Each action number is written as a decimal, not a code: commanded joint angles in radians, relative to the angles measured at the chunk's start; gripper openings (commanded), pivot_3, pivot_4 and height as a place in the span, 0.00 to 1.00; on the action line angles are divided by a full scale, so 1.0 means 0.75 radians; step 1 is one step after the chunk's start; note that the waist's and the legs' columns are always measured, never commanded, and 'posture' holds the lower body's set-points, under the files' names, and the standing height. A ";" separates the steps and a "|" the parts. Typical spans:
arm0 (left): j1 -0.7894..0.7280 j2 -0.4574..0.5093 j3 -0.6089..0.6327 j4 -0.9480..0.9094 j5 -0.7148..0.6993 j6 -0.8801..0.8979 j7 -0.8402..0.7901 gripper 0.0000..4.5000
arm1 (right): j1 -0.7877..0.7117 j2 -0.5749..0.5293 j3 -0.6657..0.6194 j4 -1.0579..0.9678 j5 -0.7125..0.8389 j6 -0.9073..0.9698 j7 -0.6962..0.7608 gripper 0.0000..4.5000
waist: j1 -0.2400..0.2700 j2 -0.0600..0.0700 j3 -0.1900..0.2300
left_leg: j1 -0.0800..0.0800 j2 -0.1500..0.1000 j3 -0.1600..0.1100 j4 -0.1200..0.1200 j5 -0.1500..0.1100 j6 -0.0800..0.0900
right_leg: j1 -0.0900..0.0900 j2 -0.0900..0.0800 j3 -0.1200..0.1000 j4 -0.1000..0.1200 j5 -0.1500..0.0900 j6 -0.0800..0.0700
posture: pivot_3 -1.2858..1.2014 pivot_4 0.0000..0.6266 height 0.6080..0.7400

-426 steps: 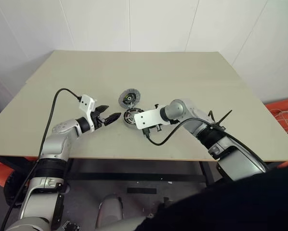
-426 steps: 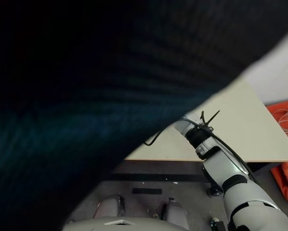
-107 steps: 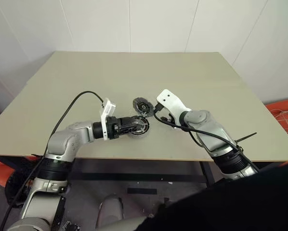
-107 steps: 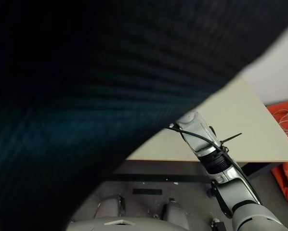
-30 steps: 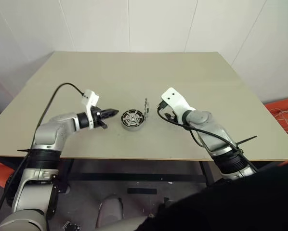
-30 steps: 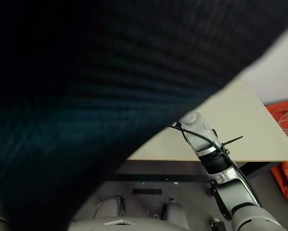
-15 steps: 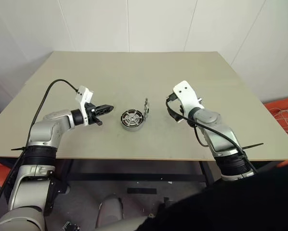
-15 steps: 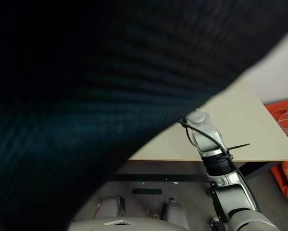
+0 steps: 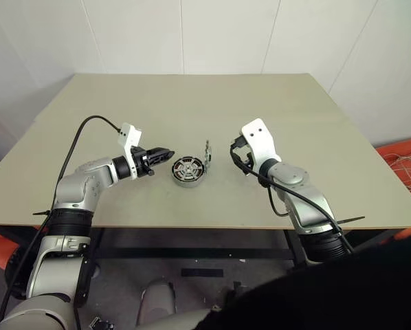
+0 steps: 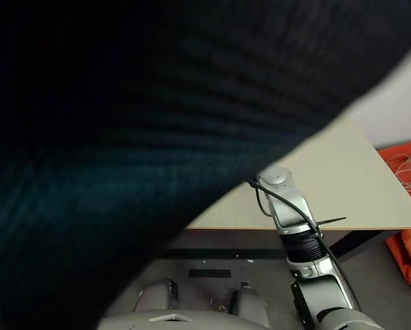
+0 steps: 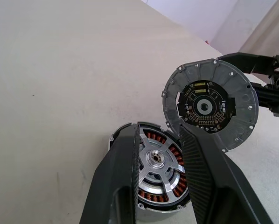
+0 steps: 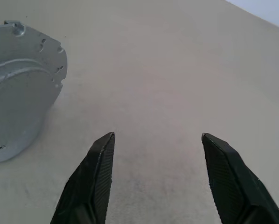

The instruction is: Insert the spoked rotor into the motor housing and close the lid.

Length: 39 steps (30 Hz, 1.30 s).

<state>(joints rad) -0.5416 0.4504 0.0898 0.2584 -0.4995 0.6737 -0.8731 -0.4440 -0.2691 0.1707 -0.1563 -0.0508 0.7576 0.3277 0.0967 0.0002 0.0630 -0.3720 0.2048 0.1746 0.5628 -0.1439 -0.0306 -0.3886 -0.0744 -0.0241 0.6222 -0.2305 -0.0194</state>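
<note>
Head view, table [image 9: 109, 103]: pale top carrying all the parts.
Head view, motor housing [image 9: 190, 171]: about midway between the left and right edges, nearer the near edge than the far one, open face up.
Head view, lid [image 9: 207, 152]: standing on its rim just beside the housing, on the side toward the right edge and slightly toward the far edge; not yet laid on.
Head view, left gripper [image 9: 163, 152]: just beside the housing on the left-edge side, pointing at it, carrying nothing.
Head view, right gripper [image 9: 237, 155]: near the lid on the right-edge side, apart from it.
Left wrist view, spoked rotor [image 11: 156, 160]: judged seated in the housing, silver spokes and hub framed by copper coils.
Left wrist view, left gripper [image 11: 159, 130]: fingers parted, nothing between them, housing straight ahead.
Left wrist view, lid [image 11: 209, 103]: upright, ribbed grey rim and gold-marked dark centre facing this gripper; lower rim hidden, contact with the housing not determinable.
Right wrist view, right gripper [image 12: 158, 136]: spread wide, empty, bare table between the fingers.
Right wrist view, lid [image 12: 18, 84]: plain grey back showing, off to one side of the fingers, not between them.
Step in hand (judgement): taking hold of the upright lid for closing.
Method advised: approach rim-on, pinch across the rim, keep the disc from toppling, brace the housing with the left gripper, lower flat and centred.
</note>
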 commanded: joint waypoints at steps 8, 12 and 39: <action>0.006 0.006 0.025 -0.075 -0.032 0.004 0.006 0.32 | -0.073 0.081 0.152 -0.001 -0.010 -0.075 0.043 0.02 | 0.000 0.000 0.000 | 0.000 0.000 0.000 -0.001 0.000 0.000 | 0.000 0.000 0.000 -0.001 0.000 0.000 | 0.52 0.00 1.00; 0.018 0.009 0.029 -0.081 -0.032 0.007 0.011 0.32 | -0.142 0.106 0.194 0.045 -0.010 -0.125 0.068 0.02 | -0.001 0.000 0.000 | -0.001 0.000 0.000 -0.001 0.000 0.000 | -0.001 0.000 0.000 0.000 0.000 0.000 | 0.52 0.00 1.00; -0.012 0.068 0.074 -0.060 -0.036 0.012 0.015 0.32 | -0.180 0.223 0.236 0.457 -0.009 -0.256 0.152 0.02 | -0.002 0.000 0.000 | -0.002 0.000 0.000 -0.001 0.000 0.000 | -0.001 0.000 0.000 0.000 0.000 0.000 | 0.52 0.00 1.00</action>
<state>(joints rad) -0.5233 0.4926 0.1253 0.2302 -0.5194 0.7004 -0.8618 -0.5720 -0.1038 0.3605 0.1600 -0.0569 0.5773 0.4464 0.0955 0.0000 0.0629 -0.3731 0.2049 0.1743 0.5623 -0.1439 -0.0306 -0.3895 -0.0744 -0.0242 0.6220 -0.2305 -0.0196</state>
